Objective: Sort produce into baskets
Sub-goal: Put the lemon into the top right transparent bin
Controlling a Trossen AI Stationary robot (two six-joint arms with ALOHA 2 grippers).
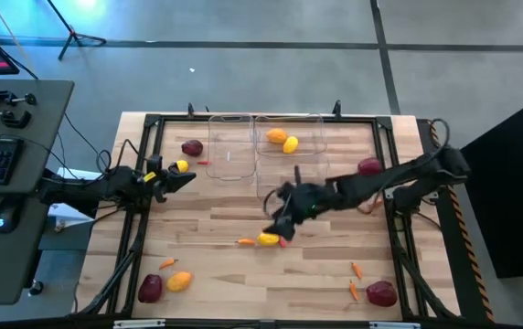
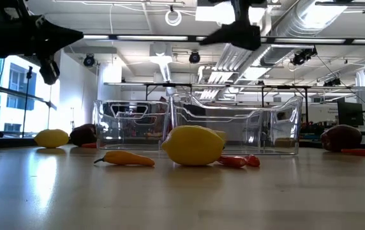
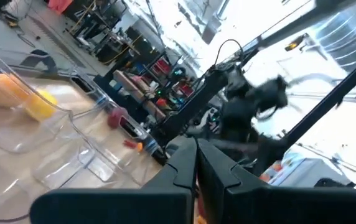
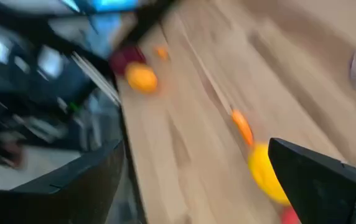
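Note:
My right gripper (image 1: 280, 224) hangs open above the middle of the table, just above and beside a yellow fruit (image 1: 268, 239). The fruit rests on the wood between an orange pepper (image 1: 245, 242) and a red pepper (image 2: 237, 161). In the right wrist view the fruit (image 4: 265, 171) shows beside one finger, and nothing is between the fingers. My left gripper (image 1: 186, 180) is shut and empty at the table's left, raised, next to another yellow fruit (image 1: 181, 166). Clear bins (image 1: 229, 146) stand at the far middle; one (image 1: 303, 128) holds a yellow and an orange fruit (image 1: 282, 140).
Dark red rounds lie at the far left (image 1: 191, 147), far right (image 1: 368, 166), near left (image 1: 150, 288) and near right (image 1: 381, 293). An orange fruit (image 1: 180, 281) and small orange peppers (image 1: 167, 264) (image 1: 356, 270) lie near the front edge. A black frame (image 1: 152, 120) rims the table.

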